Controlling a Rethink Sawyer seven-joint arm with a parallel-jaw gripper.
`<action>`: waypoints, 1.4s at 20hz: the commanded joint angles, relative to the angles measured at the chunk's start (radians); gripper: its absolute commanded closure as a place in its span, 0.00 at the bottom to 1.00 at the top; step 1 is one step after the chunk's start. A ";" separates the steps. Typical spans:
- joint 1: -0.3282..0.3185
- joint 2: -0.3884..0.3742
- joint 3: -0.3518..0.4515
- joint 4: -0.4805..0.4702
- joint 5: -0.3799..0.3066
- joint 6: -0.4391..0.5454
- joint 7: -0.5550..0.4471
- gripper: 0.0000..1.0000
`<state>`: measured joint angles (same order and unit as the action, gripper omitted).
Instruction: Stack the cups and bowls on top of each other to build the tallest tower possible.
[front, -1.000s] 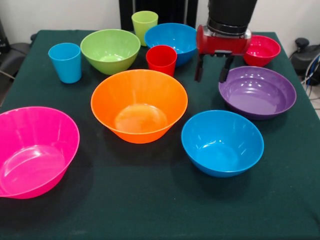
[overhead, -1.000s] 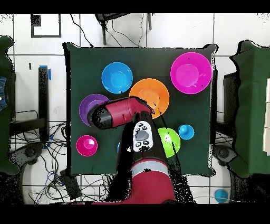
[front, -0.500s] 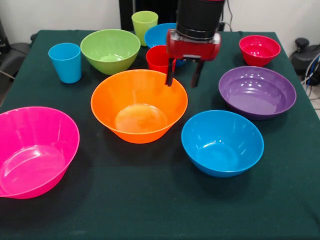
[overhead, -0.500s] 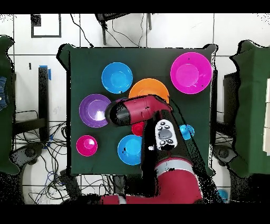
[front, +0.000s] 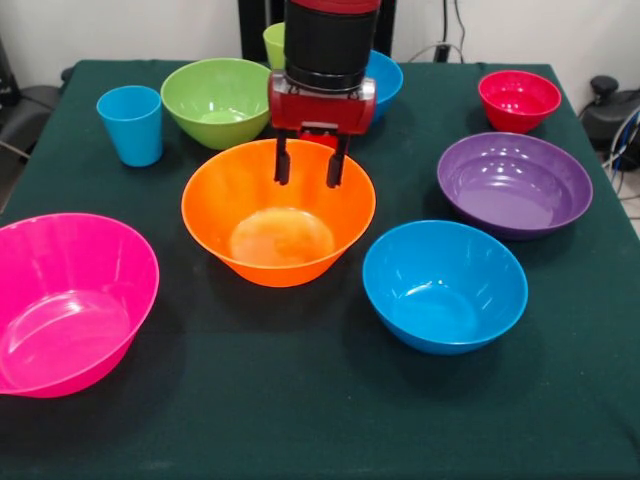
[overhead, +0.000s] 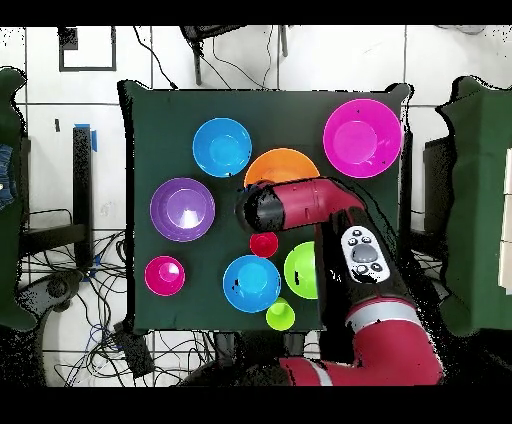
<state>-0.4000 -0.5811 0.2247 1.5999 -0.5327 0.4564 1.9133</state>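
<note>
two fingers: the gripper (front: 308, 166) hangs open and empty over the far rim of the orange bowl (front: 278, 212), touching nothing
bowls: all apart, unstacked; the orange bowl mid-table
cups: the light blue cup (front: 131, 124) beside the green bowl (front: 221, 100)
surface: dark green tablecloth (front: 300, 400)
room: tiled floor (overhead: 340, 60), cables
writing: none readable

Empty, parted jaws hang over orange bowl (front: 278, 212).
</note>
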 joint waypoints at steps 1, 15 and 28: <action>-0.016 0.051 0.172 0.020 -0.075 0.057 -0.262 0.00; -0.041 0.031 0.266 0.126 0.017 0.103 -0.141 0.00; -0.019 0.043 0.260 0.129 -0.014 0.055 -0.079 0.00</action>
<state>-0.4330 -0.5597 0.4446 1.7007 -0.5057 0.4578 1.9133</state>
